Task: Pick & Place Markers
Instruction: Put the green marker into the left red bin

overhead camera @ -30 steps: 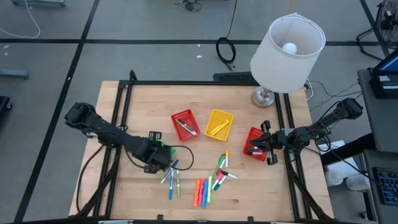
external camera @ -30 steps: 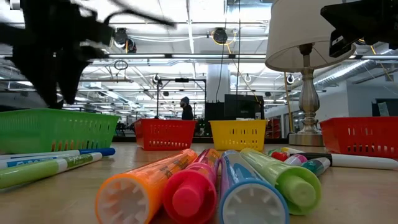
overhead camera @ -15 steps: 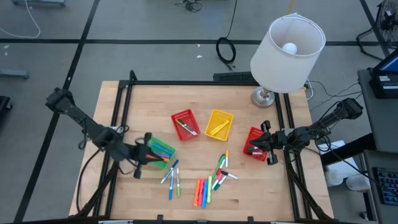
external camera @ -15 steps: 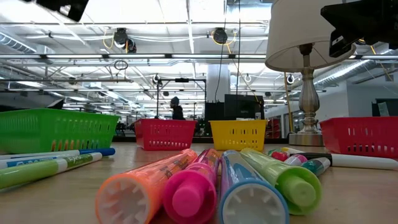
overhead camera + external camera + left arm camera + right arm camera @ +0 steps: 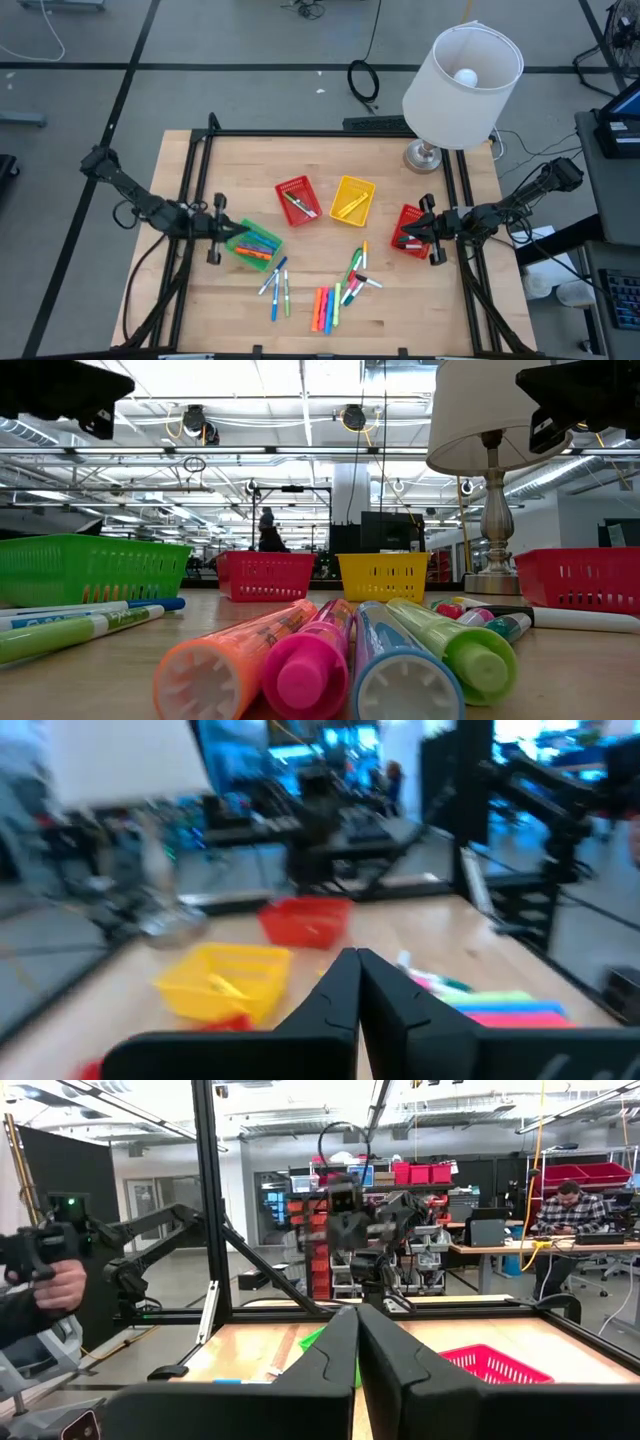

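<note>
Left gripper, fingers closed on nothing, sits just beside the green basket, no nearer than the empty, closed right gripper to the loose markers, whose long axes apparently run mostly front-to-back.

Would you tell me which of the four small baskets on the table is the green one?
The green basket lies nearest the left gripper, holding several markers; the two red baskets and the yellow basket lie farther right.

Scattered flat in loose clusters near the table's front edge: orange, pink, blue and green markers. Several more lying inside the green basket.
</note>
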